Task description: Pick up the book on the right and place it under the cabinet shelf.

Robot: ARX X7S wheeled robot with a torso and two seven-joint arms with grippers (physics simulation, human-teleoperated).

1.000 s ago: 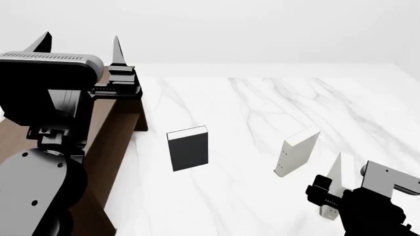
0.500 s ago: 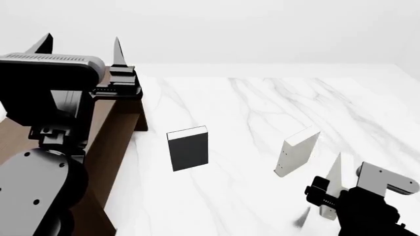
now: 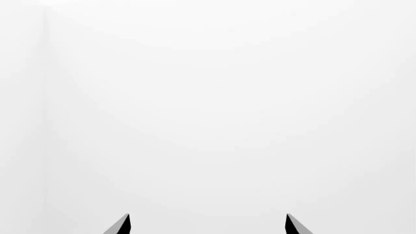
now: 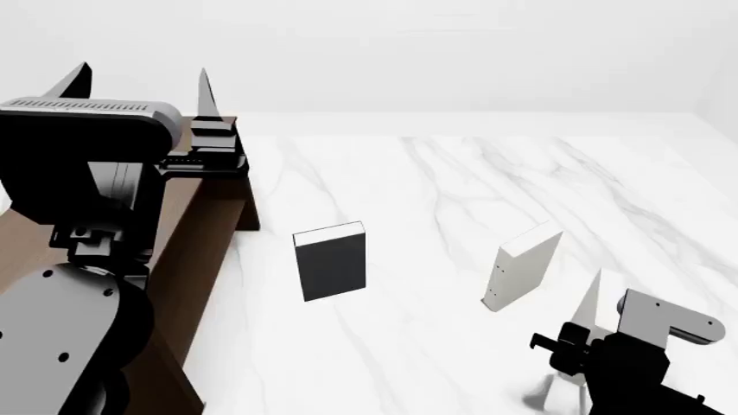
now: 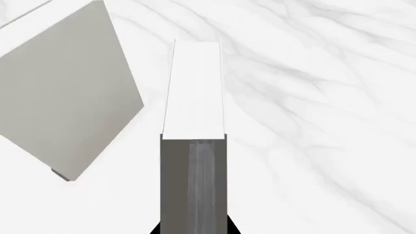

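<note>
I see my right gripper point(image 4: 582, 341) low near the marble table's point(image 4: 461, 173) near edge, clamped on the book point(image 5: 193, 126), while my left gripper point(image 4: 138, 82) gapes empty above the cabinet point(image 4: 202, 251) along the left edge.

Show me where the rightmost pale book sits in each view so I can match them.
Head view: the book is a thin white sliver at lower right.
Right wrist view: the book fills the centre, seen edge-on.
Left wrist view: not in it.
Shared landmark: the other pale book, beside it in the head view and in the right wrist view.
</note>
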